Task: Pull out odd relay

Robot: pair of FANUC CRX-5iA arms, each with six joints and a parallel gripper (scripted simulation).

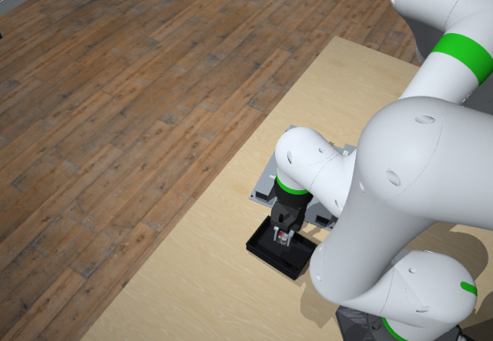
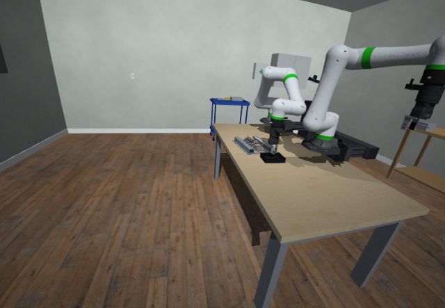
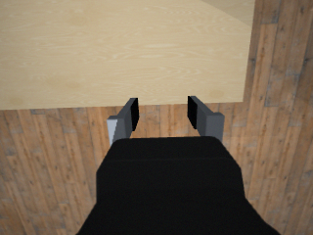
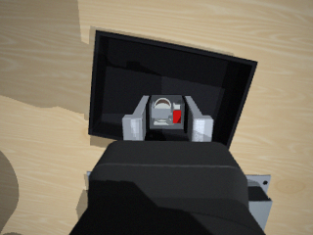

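Observation:
My right gripper (image 1: 283, 242) (image 2: 274, 151) (image 4: 166, 107) is shut on a relay (image 1: 283, 237) (image 4: 161, 115) with a red button, seen from above. It holds the relay over the black parts tray (image 1: 270, 265) (image 2: 272, 160) (image 4: 122, 73), near the tray side closest to the panel. How high the relay is above the tray floor is hard to tell. The relay panel (image 1: 259, 178) (image 2: 243, 144) (image 4: 262, 180) appears to lie flat on the table; the right arm hides most of it, and the other relays are too small to judge. My left gripper (image 2: 418, 122) (image 3: 162, 107) is open and empty, far from tray and panel.
The tray stands on the wooden table (image 1: 199, 245) (image 2: 316, 190) (image 3: 122, 59) close beside one end of the panel. The large white links of the right arm cover the panel's far side in the top view. A blue cart (image 2: 229, 101) stands beyond the table.

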